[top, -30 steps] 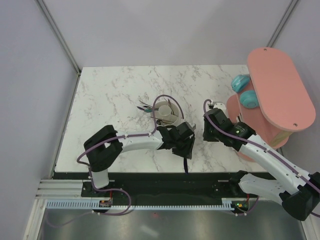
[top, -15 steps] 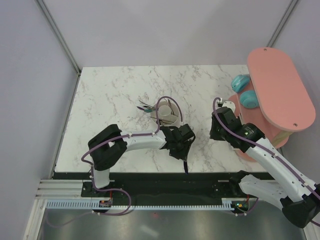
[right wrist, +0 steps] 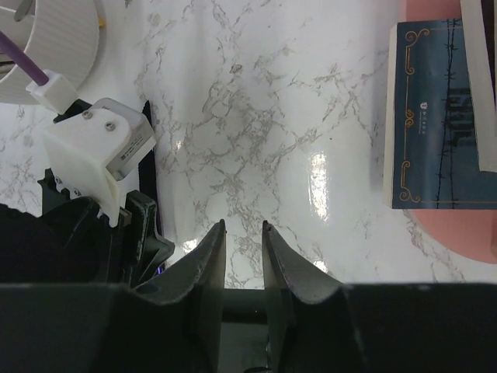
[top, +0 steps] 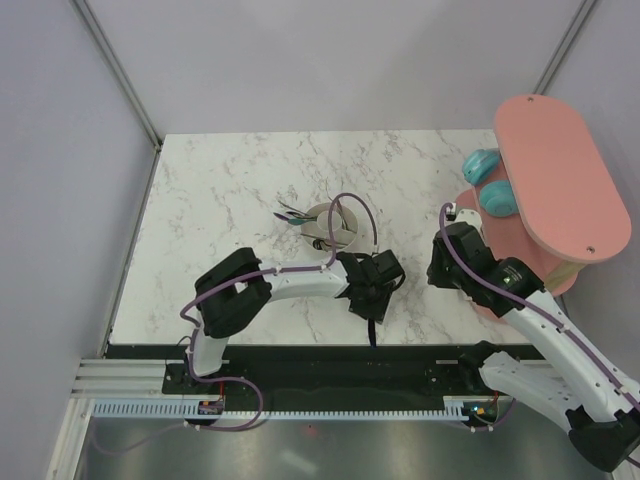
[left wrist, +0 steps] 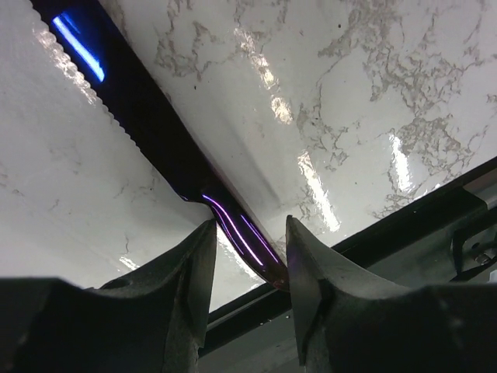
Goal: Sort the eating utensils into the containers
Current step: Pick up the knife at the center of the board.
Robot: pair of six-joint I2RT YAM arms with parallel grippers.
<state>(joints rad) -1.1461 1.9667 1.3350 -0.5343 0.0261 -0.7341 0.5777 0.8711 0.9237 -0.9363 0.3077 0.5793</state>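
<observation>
A: Item one, left gripper [left wrist: 247, 233]?

B: Low over the marble table [top: 230, 180], near the middle of its front edge. Fingers set wide, one on each side of the near end of a black utensil [left wrist: 155, 132]. Not clamped on it.

A: Black utensil, description and place?

B: Long, slim and dark, with a toothed edge along one side. Flat on the table, running from between the left fingers away up-left in the left wrist view. Near end close to the table's front edge.

A: Item two, right gripper [right wrist: 243, 227]?

B: Right of the left one and apart from it, over bare marble. Fingers drawn to a narrow slot, with nothing between them.

A: White holder [top: 318, 212]?

B: Round, with a ribbed wall, upright mid-table, just beyond the left wrist. Crossed from above by a purple cable [top: 350, 205].

A: Contents?

B: Slim utensils [top: 292, 213] with ends poking out over the left rim. Count and compartments impossible to tell.

A: Other stock?

B: Pink oval board [top: 560, 190] at the right edge, raised, with two teal things [top: 490, 180] beside it. Blue book [right wrist: 439, 116] on a pink surface, seen from the right wrist.
</observation>
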